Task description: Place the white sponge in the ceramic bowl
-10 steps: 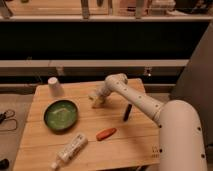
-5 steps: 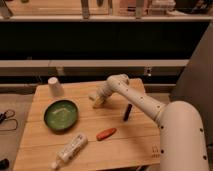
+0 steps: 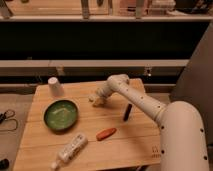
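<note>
The ceramic bowl (image 3: 60,115) is a wide, glossy green dish on the left part of the wooden table (image 3: 125,145). My gripper (image 3: 97,99) hangs low over the table's middle, to the right of the bowl and a little behind it. A small pale cream block, the white sponge (image 3: 99,103), sits right at the gripper's tip, at or just above the tabletop. The gripper partly hides it. The bowl holds nothing that I can make out.
A white upturned cup (image 3: 54,86) stands at the back left. A white tube (image 3: 70,150) lies near the front left edge. An orange oblong item (image 3: 106,133) lies in front of the gripper. A dark stick-like item (image 3: 127,112) lies under my arm. Shelving stands behind the table.
</note>
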`<action>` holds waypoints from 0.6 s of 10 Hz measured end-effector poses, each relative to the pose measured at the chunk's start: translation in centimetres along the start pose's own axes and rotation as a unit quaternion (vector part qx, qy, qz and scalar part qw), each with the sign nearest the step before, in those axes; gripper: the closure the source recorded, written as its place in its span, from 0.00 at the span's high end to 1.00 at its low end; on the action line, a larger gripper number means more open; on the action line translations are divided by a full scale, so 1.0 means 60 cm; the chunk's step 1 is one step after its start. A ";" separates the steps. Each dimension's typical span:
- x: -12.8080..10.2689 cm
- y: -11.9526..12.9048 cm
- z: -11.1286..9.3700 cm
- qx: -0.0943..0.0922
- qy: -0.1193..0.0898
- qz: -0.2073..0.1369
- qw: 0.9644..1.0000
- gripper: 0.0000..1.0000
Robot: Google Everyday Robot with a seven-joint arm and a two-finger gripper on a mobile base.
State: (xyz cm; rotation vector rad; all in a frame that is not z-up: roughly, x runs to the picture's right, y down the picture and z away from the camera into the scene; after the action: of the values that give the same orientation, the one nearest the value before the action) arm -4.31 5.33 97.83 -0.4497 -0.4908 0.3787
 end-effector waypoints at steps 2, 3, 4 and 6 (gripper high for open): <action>0.000 -0.001 -0.004 0.002 0.000 0.000 1.000 0.12; 0.001 -0.004 -0.006 0.004 0.001 -0.002 1.000 0.05; 0.000 -0.004 -0.009 0.005 0.000 -0.002 1.000 0.00; -0.005 -0.004 -0.014 0.008 -0.004 -0.003 1.000 0.00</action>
State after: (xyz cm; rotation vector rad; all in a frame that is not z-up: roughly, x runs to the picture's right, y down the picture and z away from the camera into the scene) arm -4.02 4.72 97.19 -0.4317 -0.4968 0.3781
